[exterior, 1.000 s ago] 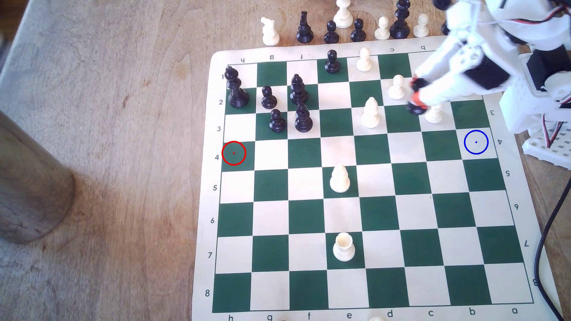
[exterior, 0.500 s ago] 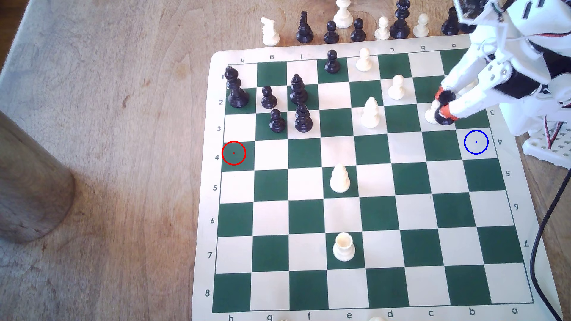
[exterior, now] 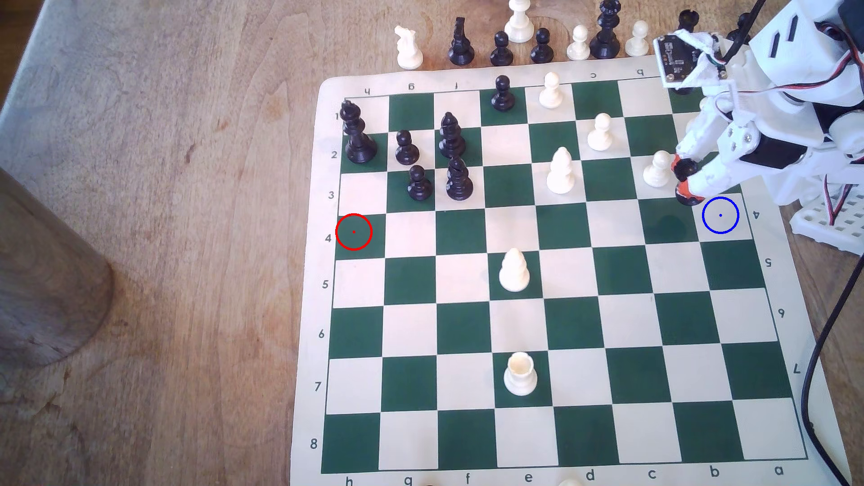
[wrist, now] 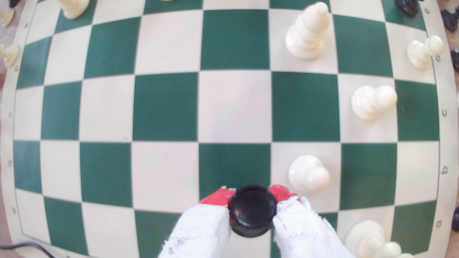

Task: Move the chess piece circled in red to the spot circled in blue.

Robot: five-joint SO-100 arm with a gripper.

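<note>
**Rook in the pincer, nearly at the blue ring**

The pincer (exterior: 686, 181) is clenched on the black rook (wrist: 252, 210), carried aloft just short of the blue-ringed square (exterior: 720, 215), with a white pawn (exterior: 657, 169) close alongside. The rook looks light, rigid and smooth, so it may slip; the hold across its body seems sound. Half a second earlier, pincer and rook were farther from the ring, overlapping that pawn.

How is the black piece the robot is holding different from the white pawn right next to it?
The black rook is dark and has a flat top; the white pawn is cream with a ball head. The rook is pinched in the gripper and seems lifted off the board; the pawn stands free on its own square. Both are short pieces with round bases, close to the blue-ringed square.
</note>
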